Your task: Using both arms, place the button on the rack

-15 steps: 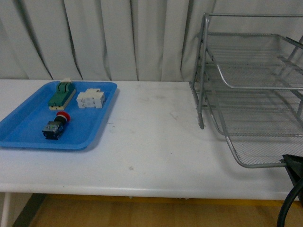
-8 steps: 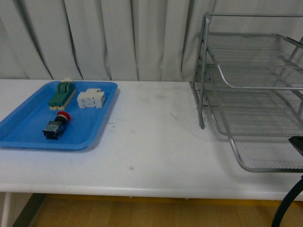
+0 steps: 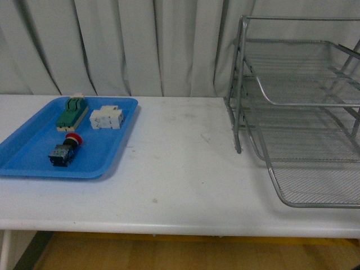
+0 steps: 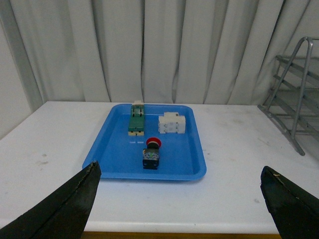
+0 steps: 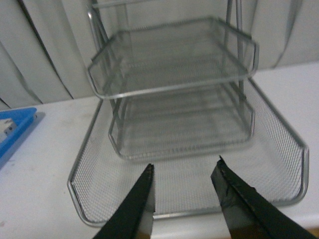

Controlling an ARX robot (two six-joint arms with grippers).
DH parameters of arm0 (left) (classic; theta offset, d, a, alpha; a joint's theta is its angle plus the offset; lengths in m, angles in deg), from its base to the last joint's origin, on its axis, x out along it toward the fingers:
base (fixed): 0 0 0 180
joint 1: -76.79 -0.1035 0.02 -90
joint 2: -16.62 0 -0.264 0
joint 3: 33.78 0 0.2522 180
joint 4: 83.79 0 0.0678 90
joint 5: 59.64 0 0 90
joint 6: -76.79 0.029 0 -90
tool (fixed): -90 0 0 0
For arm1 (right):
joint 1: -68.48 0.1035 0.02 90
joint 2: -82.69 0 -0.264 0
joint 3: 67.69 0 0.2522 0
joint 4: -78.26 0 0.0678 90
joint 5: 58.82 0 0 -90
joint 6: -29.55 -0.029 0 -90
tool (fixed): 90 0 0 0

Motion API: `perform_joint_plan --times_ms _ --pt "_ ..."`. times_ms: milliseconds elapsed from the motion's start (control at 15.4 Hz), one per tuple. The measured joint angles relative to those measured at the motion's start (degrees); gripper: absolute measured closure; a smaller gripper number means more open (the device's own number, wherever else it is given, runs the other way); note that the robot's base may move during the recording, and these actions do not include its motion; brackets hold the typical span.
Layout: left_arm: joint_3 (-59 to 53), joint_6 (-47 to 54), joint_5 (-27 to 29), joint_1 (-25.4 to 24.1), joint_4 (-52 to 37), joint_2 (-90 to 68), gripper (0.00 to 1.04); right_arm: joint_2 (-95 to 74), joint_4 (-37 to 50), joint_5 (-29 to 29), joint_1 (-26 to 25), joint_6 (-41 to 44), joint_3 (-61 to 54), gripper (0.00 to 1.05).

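The button (image 3: 64, 149) with its red cap lies on its side in the blue tray (image 3: 34, 163) at the table's left; the left wrist view shows the button (image 4: 151, 154) too. The silver wire rack (image 3: 298, 112) stands at the right, its lowest tray (image 3: 315, 183) pulled out toward the front. My left gripper (image 4: 180, 169) is open wide, well back from the blue tray (image 4: 114, 164) and above the table's front edge. My right gripper (image 5: 185, 166) is open and empty, hovering just in front of the rack's (image 5: 174, 69) pulled-out bottom tray (image 5: 189, 194). Neither arm shows in the front view.
A green flat component (image 3: 72, 112) and a white block component (image 3: 107, 118) also lie in the blue tray. Grey curtains (image 3: 129, 45) hang behind the white table (image 3: 180, 169). The table's front edge runs near the bottom of the front view.
The rack's lowest tray has slid out toward the front. The dark part of my right arm at the lower right has dropped out of the front view.
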Motion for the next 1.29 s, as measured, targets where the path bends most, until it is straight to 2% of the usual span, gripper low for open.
perform_joint_plan --times_ms 129,259,324,388,647,841,1294 --pt "0.0 0.0 0.02 0.0 -0.09 0.0 0.07 4.79 -0.81 -1.16 -0.63 3.54 -0.68 0.77" --pt "0.0 0.0 0.02 0.0 -0.04 0.0 0.07 11.3 -6.73 -1.99 -1.55 5.81 -0.81 0.95" --pt "0.0 0.0 0.02 0.0 -0.07 0.0 0.07 19.89 -13.77 -6.19 -5.9 6.88 -0.87 1.03" --pt "0.0 0.0 0.02 0.0 -0.07 0.0 0.07 32.24 -25.55 -6.95 -6.93 7.23 -0.92 1.03" --pt "0.0 0.0 0.02 0.0 -0.07 0.0 0.07 49.83 -43.85 -6.97 -6.93 7.26 -0.72 1.03" --pt "0.0 0.0 0.02 0.0 -0.07 0.0 0.07 56.5 -50.62 -6.97 -6.93 7.26 -0.72 1.03" --pt "0.0 0.0 0.02 0.0 -0.07 -0.02 0.07 66.01 -59.71 -6.97 -6.93 7.26 -0.72 1.03"
